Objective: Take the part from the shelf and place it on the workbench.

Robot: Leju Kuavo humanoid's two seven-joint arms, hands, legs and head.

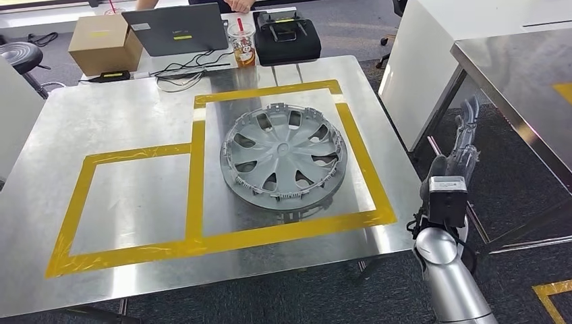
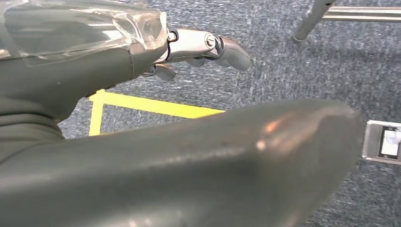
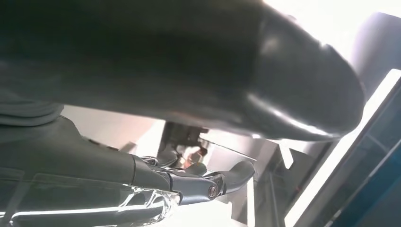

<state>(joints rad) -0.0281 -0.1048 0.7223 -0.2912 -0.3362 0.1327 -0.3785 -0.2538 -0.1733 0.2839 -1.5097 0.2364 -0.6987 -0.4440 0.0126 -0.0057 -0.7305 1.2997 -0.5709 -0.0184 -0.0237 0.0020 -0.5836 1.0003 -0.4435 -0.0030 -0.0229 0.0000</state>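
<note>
The part, a grey wheel cover (image 1: 284, 156), lies flat on the steel workbench (image 1: 121, 115), inside the larger yellow-taped square (image 1: 357, 142). My right hand (image 1: 463, 143) hangs in the air past the bench's right edge, apart from the cover, its fingers stretched out and holding nothing. In the right wrist view the thick thumb (image 3: 283, 80) and dark fingers (image 3: 213, 182) stand apart with nothing between them. My left hand (image 2: 198, 52) is low over grey carpet (image 2: 293, 75), fingers out and nothing in it.
At the bench's far edge stand a cardboard box (image 1: 104, 42), a laptop (image 1: 177, 28), a drink cup (image 1: 243, 44), a black case (image 1: 287, 37) and loose cables (image 1: 177, 73). A second steel table (image 1: 526, 74) and a white cabinet (image 1: 432, 54) stand to the right. A person's hand (image 1: 240, 5) shows behind the laptop.
</note>
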